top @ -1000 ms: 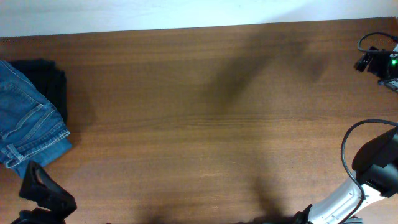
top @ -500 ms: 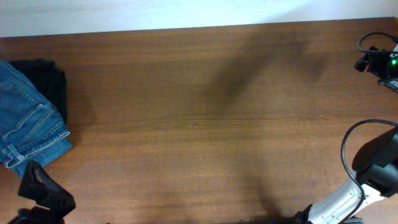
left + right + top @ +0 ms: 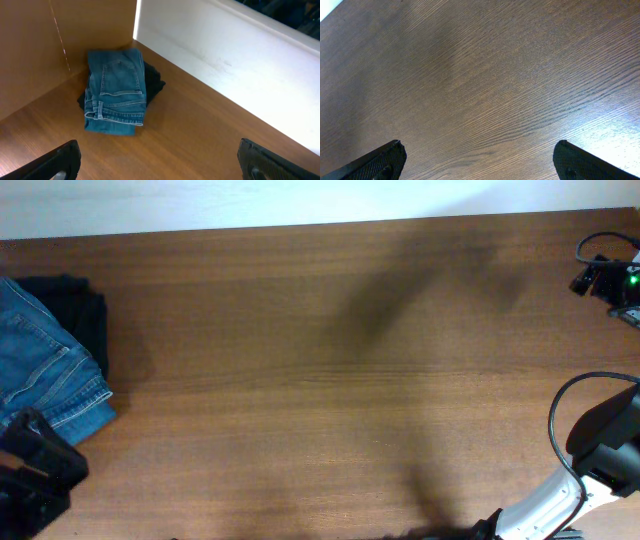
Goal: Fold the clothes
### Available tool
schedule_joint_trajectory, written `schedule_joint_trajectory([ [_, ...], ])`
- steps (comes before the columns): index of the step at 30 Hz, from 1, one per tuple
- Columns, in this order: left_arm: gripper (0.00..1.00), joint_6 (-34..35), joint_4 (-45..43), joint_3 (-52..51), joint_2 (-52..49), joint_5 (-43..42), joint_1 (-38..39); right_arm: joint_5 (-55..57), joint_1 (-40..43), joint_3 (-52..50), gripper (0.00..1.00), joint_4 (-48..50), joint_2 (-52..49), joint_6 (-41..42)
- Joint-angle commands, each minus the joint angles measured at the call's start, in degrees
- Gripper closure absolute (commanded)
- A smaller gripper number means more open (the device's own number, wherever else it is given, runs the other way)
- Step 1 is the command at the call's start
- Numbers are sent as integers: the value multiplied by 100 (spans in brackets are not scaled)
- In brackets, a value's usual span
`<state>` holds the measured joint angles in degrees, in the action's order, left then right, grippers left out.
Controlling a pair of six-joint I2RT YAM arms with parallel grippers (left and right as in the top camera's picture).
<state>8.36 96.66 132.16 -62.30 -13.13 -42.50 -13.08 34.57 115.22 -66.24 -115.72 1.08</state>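
The clothes, a pair of medium-blue jeans (image 3: pixel 45 375), lie folded in a compact stack at the table's far left, back pocket up. In the left wrist view the jeans (image 3: pixel 116 92) rest on a black folded garment (image 3: pixel 154 82) in the corner by the white wall. My left gripper (image 3: pixel 160 167) is open, well short of the jeans, with only bare wood between its fingers (image 3: pixel 62 161). From overhead, the left arm (image 3: pixel 35 465) shows just in front of the denim. My right gripper (image 3: pixel 480 162) is open over bare table, holding nothing.
The black garment (image 3: pixel 78 305) sticks out behind the jeans. A white wall (image 3: pixel 225 60) runs along the table's far edge. My cabled black right gripper with a green light (image 3: pixel 612 280) is at the back right. The right arm (image 3: pixel 545 505) and its cable occupy the front right corner.
The left arm has shifted left and toward the jeans, its black end now close to the denim's front edge. The right arm has stayed put.
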Motion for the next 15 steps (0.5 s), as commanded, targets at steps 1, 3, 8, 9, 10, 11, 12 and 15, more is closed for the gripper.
schedule_joint_trajectory([
  [1, 0, -116, 2, -33, -170, -44, -4, 26, -4, 4, 1, 0, 37, -15],
  [3, 0, -116, 2, -33, -210, -44, -4, 26, -4, 4, 2, 0, 35, -15],
  [8, 0, -116, 2, -33, -212, -44, -4, 26, -4, 4, 1, 0, 37, -15],
  [9, 0, -116, 0, -33, -212, -44, -4, 26, -4, 4, 1, 0, 37, -15],
  [10, 0, -116, 2, -33, -212, -44, -4, 26, -4, 4, 1, 0, 35, -15],
  [11, 0, -116, 2, -33, -212, -44, -4, 26, -4, 4, 1, 0, 37, -15],
  [12, 0, -116, 2, -33, -212, -44, -4, 26, -4, 4, 2, 0, 37, -15],
  [15, 0, -116, 0, -33, -212, -44, -4, 26, -4, 4, 1, 0, 37, -15],
])
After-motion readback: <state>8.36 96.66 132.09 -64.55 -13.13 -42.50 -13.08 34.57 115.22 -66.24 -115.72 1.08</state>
